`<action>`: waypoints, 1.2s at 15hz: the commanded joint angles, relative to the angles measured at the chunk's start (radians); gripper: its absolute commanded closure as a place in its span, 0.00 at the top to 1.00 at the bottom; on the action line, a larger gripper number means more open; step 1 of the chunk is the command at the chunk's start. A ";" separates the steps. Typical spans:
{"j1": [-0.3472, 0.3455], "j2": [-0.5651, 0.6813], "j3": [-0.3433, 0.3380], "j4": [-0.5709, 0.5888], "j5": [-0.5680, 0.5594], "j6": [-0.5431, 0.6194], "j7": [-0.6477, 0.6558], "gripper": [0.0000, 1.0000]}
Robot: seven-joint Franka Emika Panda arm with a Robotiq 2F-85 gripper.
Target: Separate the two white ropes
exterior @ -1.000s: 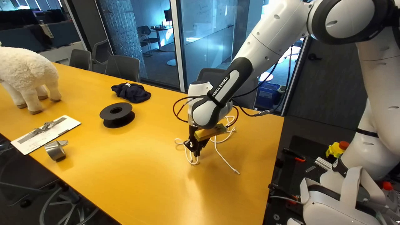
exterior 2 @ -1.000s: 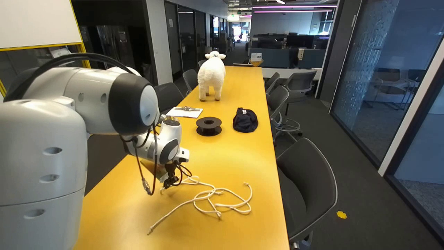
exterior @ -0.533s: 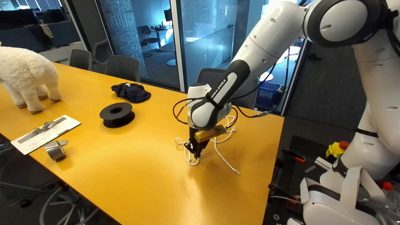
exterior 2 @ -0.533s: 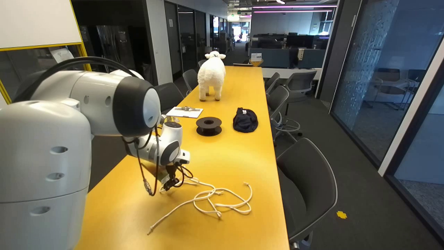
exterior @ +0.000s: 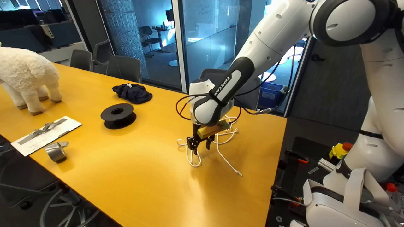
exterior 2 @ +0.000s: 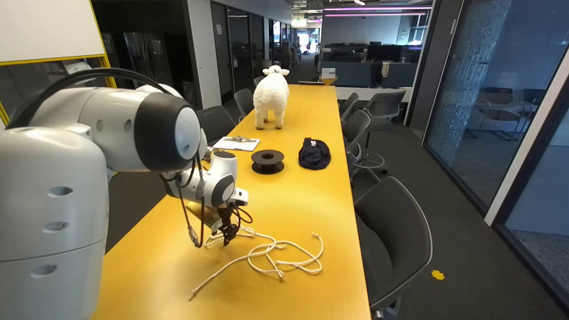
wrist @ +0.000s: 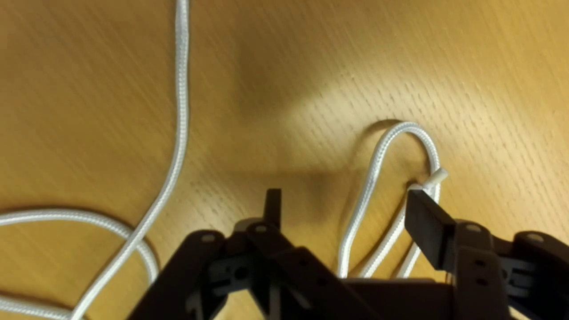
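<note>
The long yellow worktop [exterior 2: 306,204] stretched away from me, with the white robot arm [exterior: 276,33] leaning over one end. A woolly toy sheep [exterior 2: 272,95] stood well off. Near the arm, the white ropes [exterior 2: 274,244] lay loosely tangled, strands crossing, while a black spool [exterior 2: 267,168] sat farther along. Over a loop of rope [wrist: 406,126] hung the claw [wrist: 343,195], its fingers [wrist: 273,209] parted, rope showing between.
</note>
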 commanded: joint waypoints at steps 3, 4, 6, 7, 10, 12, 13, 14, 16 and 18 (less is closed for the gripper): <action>0.082 -0.084 -0.099 0.001 -0.152 -0.044 0.119 1.00; 0.085 -0.092 -0.107 0.002 -0.178 -0.049 0.120 1.00; 0.087 -0.108 -0.120 0.000 -0.230 -0.051 0.118 1.00; 0.083 -0.114 -0.124 -0.003 -0.251 -0.050 0.113 1.00; 0.068 -0.133 -0.147 -0.017 -0.296 -0.046 0.118 1.00; 0.062 -0.145 -0.171 -0.033 -0.326 -0.042 0.128 1.00; 0.054 -0.152 -0.178 -0.042 -0.330 -0.046 0.125 1.00; 0.046 -0.157 -0.180 -0.051 -0.333 -0.061 0.111 1.00; 0.034 -0.176 -0.186 -0.089 -0.381 -0.082 0.058 1.00; 0.002 -0.197 -0.169 -0.129 -0.398 -0.099 -0.018 1.00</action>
